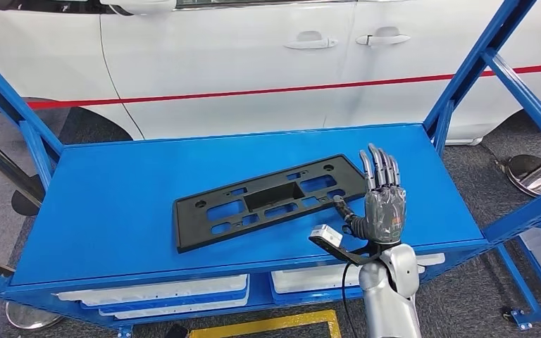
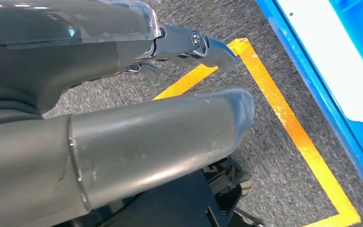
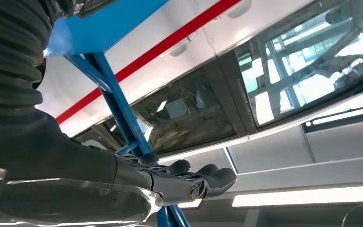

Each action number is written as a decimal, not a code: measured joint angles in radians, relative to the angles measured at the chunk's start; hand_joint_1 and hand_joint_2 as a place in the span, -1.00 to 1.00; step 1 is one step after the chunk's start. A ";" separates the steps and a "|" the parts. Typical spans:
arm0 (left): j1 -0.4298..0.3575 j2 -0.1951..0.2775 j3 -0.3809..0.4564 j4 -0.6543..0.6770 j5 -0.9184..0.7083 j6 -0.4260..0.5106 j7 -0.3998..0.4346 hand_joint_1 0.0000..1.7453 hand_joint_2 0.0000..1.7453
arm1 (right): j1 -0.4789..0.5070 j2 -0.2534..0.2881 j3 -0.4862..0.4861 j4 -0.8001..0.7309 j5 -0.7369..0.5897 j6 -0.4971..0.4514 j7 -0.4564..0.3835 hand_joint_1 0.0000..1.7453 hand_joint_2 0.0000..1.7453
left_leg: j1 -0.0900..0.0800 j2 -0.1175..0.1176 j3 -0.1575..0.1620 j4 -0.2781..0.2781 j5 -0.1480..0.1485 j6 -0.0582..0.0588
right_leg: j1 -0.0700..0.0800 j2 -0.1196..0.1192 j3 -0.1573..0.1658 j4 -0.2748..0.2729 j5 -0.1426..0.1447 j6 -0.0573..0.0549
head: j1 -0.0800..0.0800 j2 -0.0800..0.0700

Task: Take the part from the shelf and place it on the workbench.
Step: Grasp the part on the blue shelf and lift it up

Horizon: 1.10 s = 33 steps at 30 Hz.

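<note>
A flat black plastic part (image 1: 271,199) with several cut-outs lies slantwise on the blue shelf top (image 1: 113,204). My right hand (image 1: 382,201) hovers at the part's right end with its fingers straight and pointing away from me, holding nothing; its thumb reaches toward the part's near right corner. In the right wrist view the right hand's fingers (image 3: 203,177) stretch out flat, and nothing lies between them. In the left wrist view my left hand (image 2: 123,118) hangs over the grey carpet, thumb and fingers (image 2: 208,45) apart and empty.
A white car (image 1: 268,56) with a red stripe stands right behind the shelf. Blue slanted frame posts (image 1: 496,63) rise at both ends of the shelf. White bins (image 1: 162,289) sit on the lower level. Yellow floor tape (image 2: 293,127) marks the carpet.
</note>
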 joint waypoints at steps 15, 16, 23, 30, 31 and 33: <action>0.003 0.000 0.009 0.000 -0.016 0.005 0.018 -1.00 -1.00 | 0.013 -0.023 -0.024 0.010 0.026 0.000 0.000 -1.00 1.00 | -0.008 -0.001 -0.101 0.243 -0.145 -0.043 | 0.011 -0.009 0.104 -0.243 0.145 -0.060 | -0.001 0.000; 0.003 0.000 0.009 0.000 -0.016 0.004 0.018 -1.00 -1.00 | 0.014 -0.023 -0.024 0.011 0.026 0.000 0.000 -1.00 1.00 | -0.007 -0.001 -0.113 0.286 -0.162 -0.045 | 0.012 -0.009 0.096 -0.240 0.148 -0.060 | -0.001 0.000; -0.002 0.001 0.012 0.000 -0.014 0.004 -0.001 -1.00 -1.00 | 0.013 -0.024 -0.025 0.016 0.054 0.000 0.000 -1.00 1.00 | -0.016 -0.001 0.059 0.010 -0.069 -0.021 | 0.015 -0.010 0.070 -0.224 0.166 -0.037 | -0.001 0.000; -0.003 0.000 0.018 0.000 -0.031 0.002 -0.001 -1.00 -1.00 | 0.002 -0.047 -0.031 0.092 0.201 0.000 0.028 -1.00 1.00 | -0.008 0.005 0.038 -0.008 -0.023 0.014 | 0.010 -0.002 -0.011 -0.034 0.042 -0.002 | 0.001 0.000; -0.002 0.000 0.019 0.000 -0.035 -0.001 -0.003 -1.00 -1.00 | 0.000 -0.057 -0.028 0.122 0.234 0.000 0.051 -1.00 1.00 | -0.008 0.005 0.032 -0.007 -0.020 0.014 | 0.010 -0.002 -0.029 0.018 0.021 0.001 | 0.001 0.000; -0.002 0.000 0.021 0.000 -0.043 -0.008 -0.007 -1.00 -1.00 | -0.009 -0.083 -0.007 0.197 0.295 0.000 0.122 -1.00 1.00 | -0.008 0.003 0.024 -0.003 -0.016 0.012 | 0.008 -0.002 -0.015 0.017 0.035 0.003 | 0.001 0.000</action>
